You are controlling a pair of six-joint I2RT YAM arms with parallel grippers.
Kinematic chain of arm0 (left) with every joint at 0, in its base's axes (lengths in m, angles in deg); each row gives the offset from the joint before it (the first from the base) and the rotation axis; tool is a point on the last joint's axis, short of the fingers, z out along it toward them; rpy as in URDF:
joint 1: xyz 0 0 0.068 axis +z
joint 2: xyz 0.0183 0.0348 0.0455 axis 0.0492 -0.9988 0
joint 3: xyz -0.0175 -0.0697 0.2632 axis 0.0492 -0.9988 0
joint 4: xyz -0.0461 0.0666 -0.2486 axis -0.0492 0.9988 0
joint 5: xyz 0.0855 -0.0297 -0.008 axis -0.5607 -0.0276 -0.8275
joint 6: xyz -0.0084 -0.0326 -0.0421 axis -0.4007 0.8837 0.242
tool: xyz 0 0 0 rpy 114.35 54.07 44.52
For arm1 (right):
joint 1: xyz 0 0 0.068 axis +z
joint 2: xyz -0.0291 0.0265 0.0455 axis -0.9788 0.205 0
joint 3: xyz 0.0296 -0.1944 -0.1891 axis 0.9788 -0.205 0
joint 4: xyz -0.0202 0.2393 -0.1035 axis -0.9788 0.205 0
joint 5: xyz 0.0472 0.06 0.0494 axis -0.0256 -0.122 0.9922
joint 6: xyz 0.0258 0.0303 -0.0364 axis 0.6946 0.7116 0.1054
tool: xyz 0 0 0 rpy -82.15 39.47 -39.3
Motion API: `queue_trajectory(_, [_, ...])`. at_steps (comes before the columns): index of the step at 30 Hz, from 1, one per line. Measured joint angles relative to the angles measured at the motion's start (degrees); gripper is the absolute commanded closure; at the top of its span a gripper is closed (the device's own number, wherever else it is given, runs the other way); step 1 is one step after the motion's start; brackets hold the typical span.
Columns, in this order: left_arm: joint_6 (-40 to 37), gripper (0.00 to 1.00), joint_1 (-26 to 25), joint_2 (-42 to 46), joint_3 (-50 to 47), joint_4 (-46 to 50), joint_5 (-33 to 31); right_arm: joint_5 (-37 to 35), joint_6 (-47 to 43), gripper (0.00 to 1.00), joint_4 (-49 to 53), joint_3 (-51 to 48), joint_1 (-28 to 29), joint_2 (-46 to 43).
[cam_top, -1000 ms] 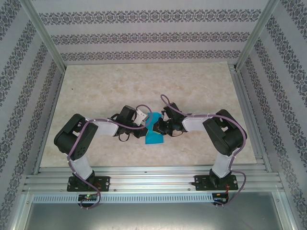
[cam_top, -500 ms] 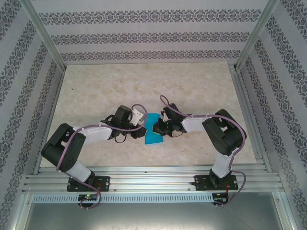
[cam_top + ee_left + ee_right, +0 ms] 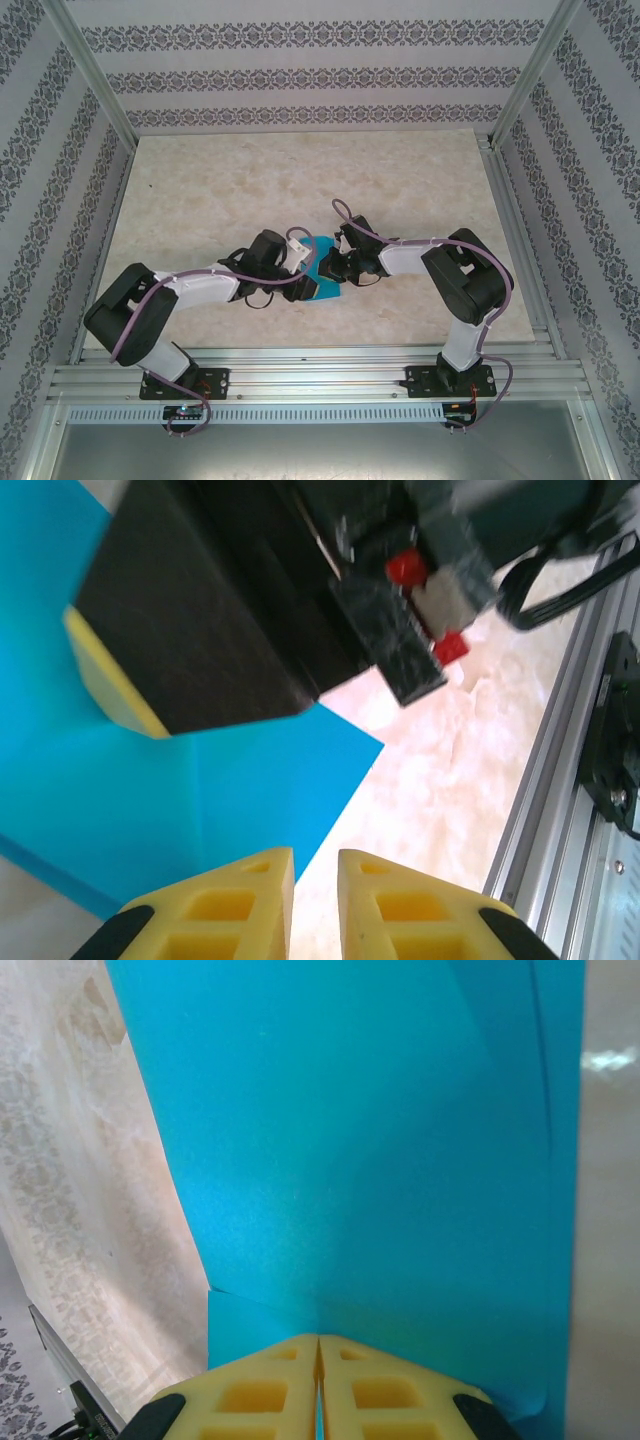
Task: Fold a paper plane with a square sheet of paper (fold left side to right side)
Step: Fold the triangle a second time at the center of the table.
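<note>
The square sheet of paper (image 3: 322, 288) is bright turquoise, partly folded, and lies mid-table between both arms. My right gripper (image 3: 333, 267) is shut on it: in the right wrist view its yellow fingertips (image 3: 318, 1345) press together with a thin blue sliver between them, and the paper (image 3: 380, 1160) rises ahead with a crease. My left gripper (image 3: 304, 260) is at the sheet's left side. Its yellow jaws (image 3: 315, 880) stand slightly apart with only table showing in the gap, just off the edge of the paper (image 3: 230, 790). One yellow finger (image 3: 105, 680) of the right gripper rests on the sheet.
The marble-patterned tabletop (image 3: 300, 180) has free room behind and beside the arms. An aluminium rail (image 3: 320, 375) runs along the near edge and shows at the right of the left wrist view (image 3: 560, 780). Patterned walls and frame posts (image 3: 90, 80) enclose the table.
My left arm drew back to the left, then returned to the sheet's left edge with its jaws slightly parted. The right gripper stayed shut on the paper.
</note>
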Motion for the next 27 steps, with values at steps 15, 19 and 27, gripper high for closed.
queue_trajectory(15, [0.17,0.83,-0.87,-4.76,0.0,-0.66,-2.73,0.0,-0.63,0.9,0.74,0.39,0.0,0.09])
queue_trajectory(19, [0.2,0.83,-0.87,-5.27,-0.83,-1.27,-2.75,-0.02,-1.2,0.9,1.36,0.74,-0.02,0.11])
queue_trajectory(27, [0.61,0.83,-1.55,-6.01,-2.34,-4.26,-2.69,-0.04,-2.25,0.9,3.17,1.55,-0.04,0.22])
